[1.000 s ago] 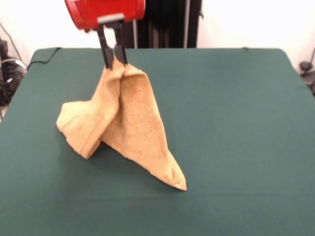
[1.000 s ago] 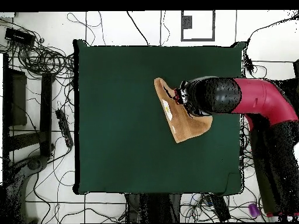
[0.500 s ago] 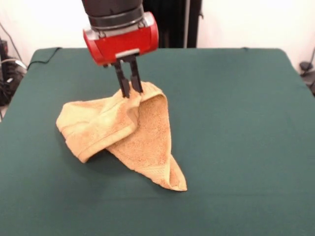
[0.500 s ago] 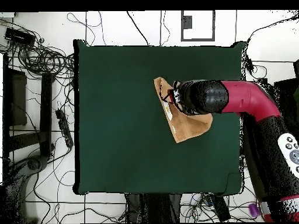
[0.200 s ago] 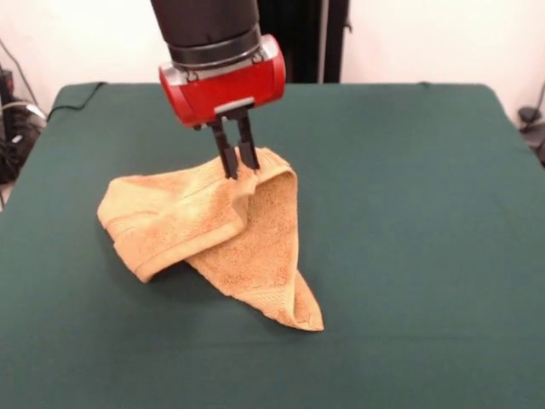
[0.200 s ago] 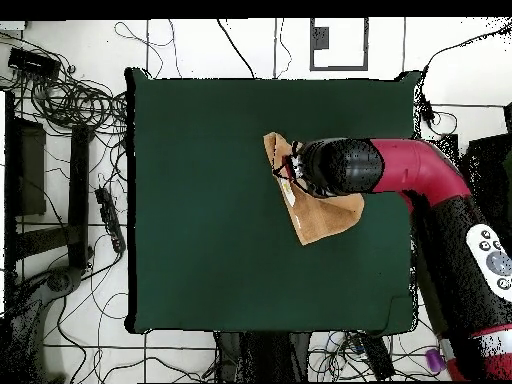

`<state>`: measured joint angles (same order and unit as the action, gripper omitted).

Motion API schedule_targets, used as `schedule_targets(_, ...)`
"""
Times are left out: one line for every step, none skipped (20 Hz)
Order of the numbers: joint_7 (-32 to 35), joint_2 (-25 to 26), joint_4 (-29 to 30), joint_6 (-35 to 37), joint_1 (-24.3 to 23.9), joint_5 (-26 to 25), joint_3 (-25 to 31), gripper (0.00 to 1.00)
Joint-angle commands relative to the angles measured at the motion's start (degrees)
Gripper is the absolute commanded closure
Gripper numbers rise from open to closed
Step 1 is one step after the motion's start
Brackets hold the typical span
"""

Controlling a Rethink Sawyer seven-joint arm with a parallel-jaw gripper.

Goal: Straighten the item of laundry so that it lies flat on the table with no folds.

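Front view: the gripper (image 5: pixel 239 162) has its jaws pinched shut on a raised fold of the towel (image 5: pixel 230 243), which sits crumpled left of centre on the desk (image 5: pixel 409 213).

Overhead view: the arm (image 6: pixel 400 175) covers the towel (image 6: pixel 318 222); dragging the held edge outward, low, should flatten it best.

Black-sleeved arm (image 5: pixel 207 25), red wrist housing (image 5: pixel 223 81), thin black end effector (image 5: pixel 238 168).
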<state>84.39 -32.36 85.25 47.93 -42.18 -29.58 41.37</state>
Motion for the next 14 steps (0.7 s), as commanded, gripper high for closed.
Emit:
schedule_targets(-16.3, 2.6, -0.6, 1.1, 0.5, -2.5, 4.6, 1.0)
schedule_targets(-16.4, 2.6, -0.8, 1.4, 0.5, -2.5, 4.8, 1.0)
schedule_targets(-16.5, 2.6, -0.9, 1.6, 0.6, -2.6, 5.0, 1.0)
schedule_targets(-16.6, 2.5, -1.1, 1.8, 0.6, -2.6, 5.1, 1.0)
schedule_targets(-16.9, 2.7, -1.7, 2.1, 0.7, -2.7, 5.4, 1.0)
schedule_targets(-17.2, 2.9, -2.1, 2.3, 0.7, -2.8, 5.6, 1.0)
schedule_targets(-17.7, 3.2, -2.8, 2.6, 0.9, -2.9, 5.8, 1.0)
schedule_targets(-18.0, 3.4, -3.3, 3.0, 0.9, -2.9, 6.0, 1.0)
schedule_targets(-18.3, 3.6, -3.9, 3.3, 1.1, -3.0, 6.1, 1.0)
schedule_targets(-18.9, 4.1, -4.5, 3.6, 1.0, -3.1, 6.3, 1.0)
schedule_targets(-19.3, 4.3, -5.3, 4.1, 1.1, -3.0, 6.5, 1.0)
schedule_targets(-19.8, 4.6, -6.0, 4.7, 1.2, -3.0, 6.6, 1.0)
schedule_targets(-20.3, 5.0, -6.9, 5.4, 1.4, -3.0, 6.8, 1.0)
schedule_targets(-20.8, 5.3, -7.9, 6.0, 1.6, -3.0, 6.9, 1.0)
